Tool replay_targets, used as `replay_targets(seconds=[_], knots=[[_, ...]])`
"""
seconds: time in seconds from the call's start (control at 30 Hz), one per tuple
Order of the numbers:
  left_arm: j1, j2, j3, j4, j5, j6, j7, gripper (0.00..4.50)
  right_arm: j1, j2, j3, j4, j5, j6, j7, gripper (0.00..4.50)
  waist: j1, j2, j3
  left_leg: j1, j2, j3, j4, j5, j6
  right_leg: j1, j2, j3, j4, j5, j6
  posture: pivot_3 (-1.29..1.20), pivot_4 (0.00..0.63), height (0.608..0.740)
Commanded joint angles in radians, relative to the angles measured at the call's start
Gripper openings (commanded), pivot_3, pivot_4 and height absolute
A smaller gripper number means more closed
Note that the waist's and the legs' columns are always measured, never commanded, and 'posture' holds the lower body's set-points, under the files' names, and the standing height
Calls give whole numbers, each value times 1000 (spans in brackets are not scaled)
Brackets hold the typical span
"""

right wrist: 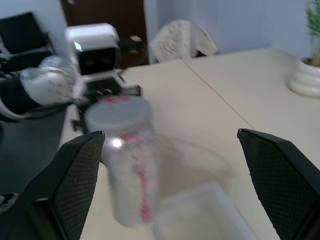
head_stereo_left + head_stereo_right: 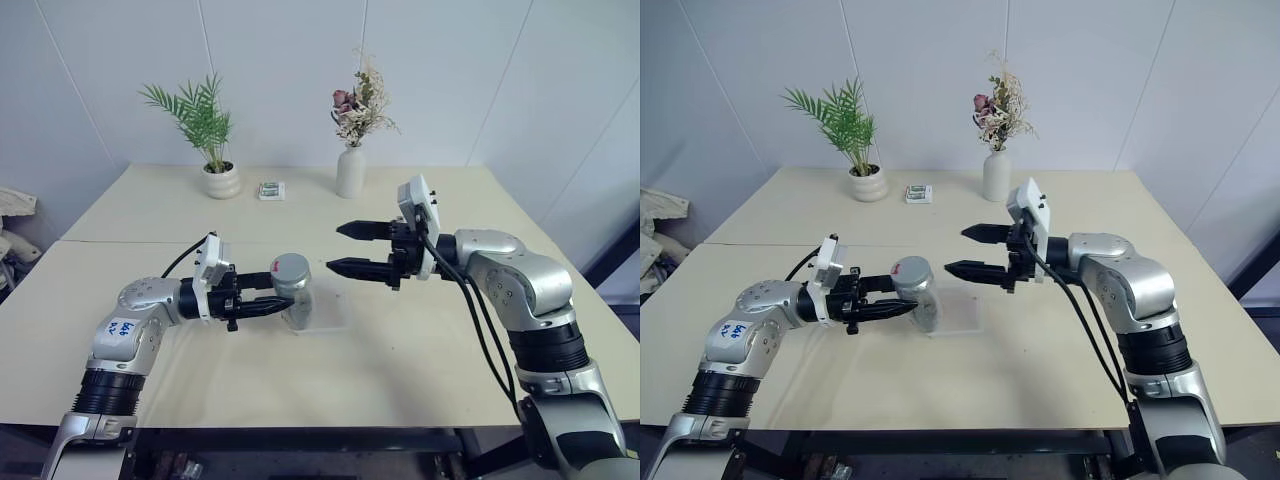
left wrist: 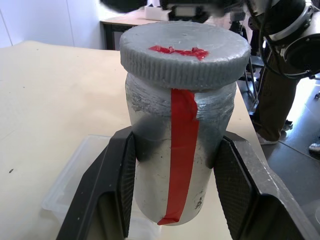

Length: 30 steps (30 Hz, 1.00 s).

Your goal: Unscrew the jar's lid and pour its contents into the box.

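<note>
Near the middle of the desk (image 2: 420, 330), the jar (image 2: 294, 293) is clamped upright by the left gripper (image 2: 275, 300), its two black fingers (image 3: 117, 185) pressed against opposite sides of the silvery body below the lid (image 3: 185, 52). That lid sits on the jar's top, grey and ribbed at its rim, with a red strip running down the jar's side beneath it. The jar hangs over the near-left part of the box (image 2: 325, 312), the clear shallow container that lies flat on the desk just beside and below it. The contents cannot be made out through the metallic wall.

To the jar's right, the right gripper (image 2: 352, 248) points toward it with its jaws spread wide and empty, a clear gap between its fingertips and the lid. Bare desk runs from the box to the front edge and out to the right edge.

Along the far edge, well apart from both arms, stand a potted palm (image 2: 212, 140), a small patterned packet (image 2: 271, 190) and a white vase of dried flowers (image 2: 351, 170), close to the wall. A seam crosses the desk on the left behind the left arm.
</note>
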Motion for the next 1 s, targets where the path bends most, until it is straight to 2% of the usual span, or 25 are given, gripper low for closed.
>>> replay_targets(seconds=[0.03, 0.47, 1.0], knots=[[-13, 11, 16, -31, -8, -5, -3, 1898, -14, 33, 10, -80, 43, 33, -29, 4483, 1, 0, 0, 0, 0, 0, 0, 0, 0, 0, 0, 0, 0, 0, 0, 0, 150, 740], [-14, 9, 12, -42, -12, 6, -3, 1898, -75, 136, 124, -48, -27, 7, -74, 4483, 1, 0, 0, 0, 0, 0, 1, 0, 0, 0, 0, 0, 0, 0, 0, 0, 150, 740], [-8, 5, 14, -48, -14, 10, 2, 1898, -116, 177, 161, 51, -109, -18, -81, 4483, 0, 0, 0, 0, 0, 0, 0, 0, 0, 0, 0, 0, 0, 0, 0, 0, 150, 740]])
